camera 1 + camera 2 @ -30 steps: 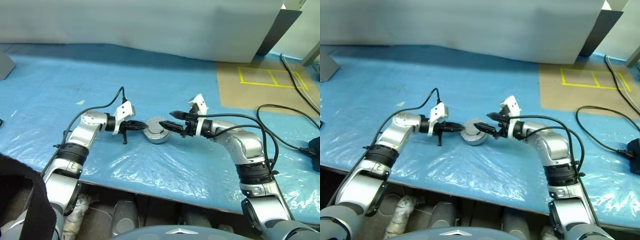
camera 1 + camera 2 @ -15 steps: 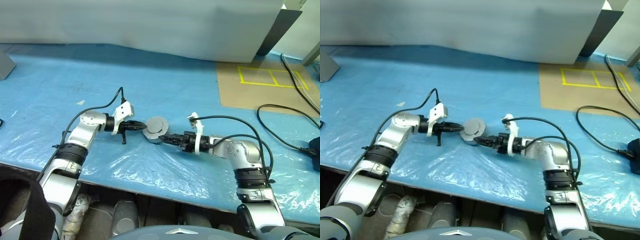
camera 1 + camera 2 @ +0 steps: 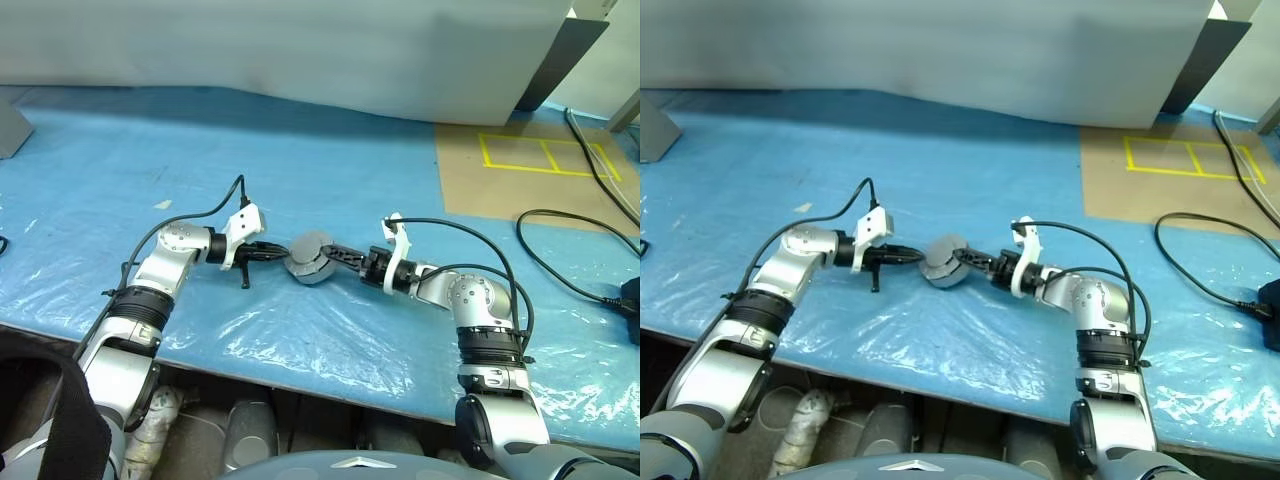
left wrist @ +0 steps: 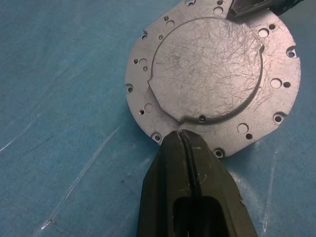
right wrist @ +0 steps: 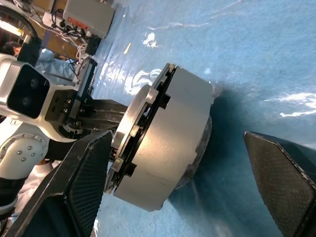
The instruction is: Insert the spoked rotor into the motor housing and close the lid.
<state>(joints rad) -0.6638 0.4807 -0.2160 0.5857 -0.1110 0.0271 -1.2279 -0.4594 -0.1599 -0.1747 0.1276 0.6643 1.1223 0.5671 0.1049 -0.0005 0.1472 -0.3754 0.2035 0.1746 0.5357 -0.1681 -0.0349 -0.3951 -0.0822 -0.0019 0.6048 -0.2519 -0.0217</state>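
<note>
The motor housing (image 3: 312,268) sits on the blue plastic sheet (image 3: 330,180) near the middle of the table, with the lid (image 4: 212,81) already lying across its top. In the right wrist view the lid does not look fully flush — a dark gap runs between disc and cup. The spoked rotor cannot be seen, so by my judgement it is already inside. What looks left is pressing the lid home.

The left gripper (image 3: 272,252) comes in from the housing's 9 o'clock, its black fingers (image 4: 190,163) pressed fully together and holding nothing, their tip touching the lid's rim. The right gripper (image 3: 345,256) reaches in from 3 o'clock with its jaws spread wide, one finger on each side of the housing — straddling it, not yet clamped.

A second ago the right gripper pointed at the assembly from higher up at 3 o'clock, camera bracket upward. Since then that wrist has rolled and the arm has folded in closer to the body, bringing the fingers down level with the housing wall. The left arm has not moved, and the housing stays where it was.
</note>
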